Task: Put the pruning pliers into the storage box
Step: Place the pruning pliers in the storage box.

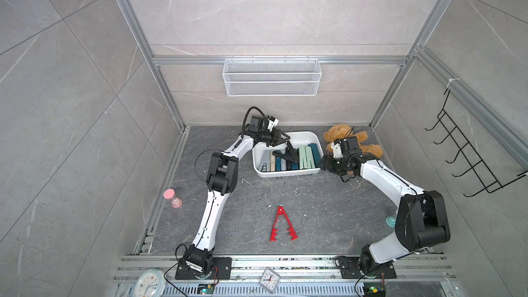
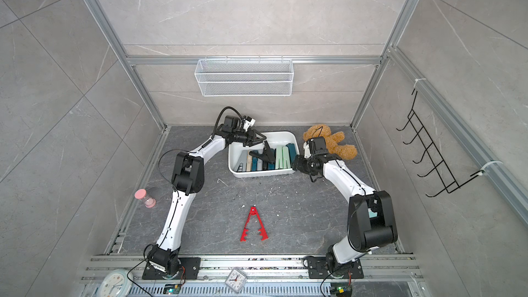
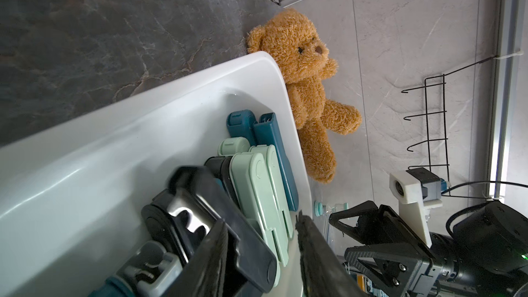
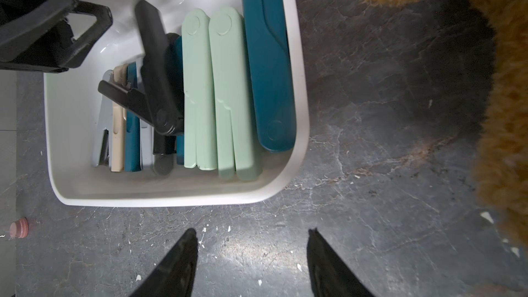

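The storage box (image 1: 285, 175) (image 2: 263, 174) stands at the back of the floor with several pruning pliers packed in it on edge: mint green (image 4: 200, 90), dark teal (image 4: 268, 67), grey and beige. A black pair (image 1: 287, 154) (image 4: 154, 81) lies spread in a V on top of them. My left gripper (image 1: 285, 140) (image 3: 261, 220) hangs over the box's back left, jaws apart; the black pair's arm (image 3: 254, 255) lies clear of the fingers. One toothed red pair (image 1: 277, 224) (image 2: 247, 225) lies open on the floor nearer the front. My right gripper (image 1: 323, 164) (image 4: 253, 232) is open and empty, just outside the box's right side.
A brown teddy bear (image 1: 337, 132) (image 3: 303, 61) sits right of the box, behind my right wrist. A white wire mesh basket (image 1: 271, 77) hangs on the back wall. A black hook rack (image 1: 468, 150) is on the right wall. A pink-capped bottle (image 1: 173, 198) stands at the left edge.
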Controlling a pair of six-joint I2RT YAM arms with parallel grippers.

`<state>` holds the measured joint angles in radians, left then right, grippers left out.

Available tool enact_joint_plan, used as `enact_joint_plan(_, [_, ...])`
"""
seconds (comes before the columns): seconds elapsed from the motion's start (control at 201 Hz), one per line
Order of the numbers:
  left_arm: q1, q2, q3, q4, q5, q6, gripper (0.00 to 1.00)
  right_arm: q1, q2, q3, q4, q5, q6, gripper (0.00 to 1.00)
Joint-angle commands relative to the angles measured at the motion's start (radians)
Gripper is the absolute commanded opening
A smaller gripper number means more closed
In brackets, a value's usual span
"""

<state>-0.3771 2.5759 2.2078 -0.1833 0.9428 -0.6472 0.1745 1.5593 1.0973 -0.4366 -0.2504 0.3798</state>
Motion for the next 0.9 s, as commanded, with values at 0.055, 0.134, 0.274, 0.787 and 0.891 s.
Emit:
enact_joint_plan(0.055, [-0.005, -0.008, 0.05, -0.039, -0.025, 0.012, 0.46, 0.003, -0.046, -0.056, -0.014, 0.007, -0.008, 0.62])
enact_joint_plan(0.134, [-0.005, -0.012, 0.049, -0.041, -0.031, 0.011, 0.46, 0.008, -0.055, -0.072, -0.016, 0.007, -0.005, 0.62])
enact_joint_plan(0.274, [-0.009, -0.05, 0.025, -0.036, -0.061, 0.025, 0.46, 0.063, -0.074, -0.101, 0.001, 0.012, -0.001, 0.61])
enact_joint_plan(0.787, [-0.016, -0.566, -0.393, 0.009, -0.39, 0.222, 0.76, 0.526, -0.023, -0.088, -0.1, 0.205, 0.074, 0.54])
enact_joint_plan(0.891, [-0.014, -0.685, -0.507, 0.017, -0.479, 0.256, 0.83, 0.627, 0.011, -0.075, -0.123, 0.223, 0.087, 0.53])
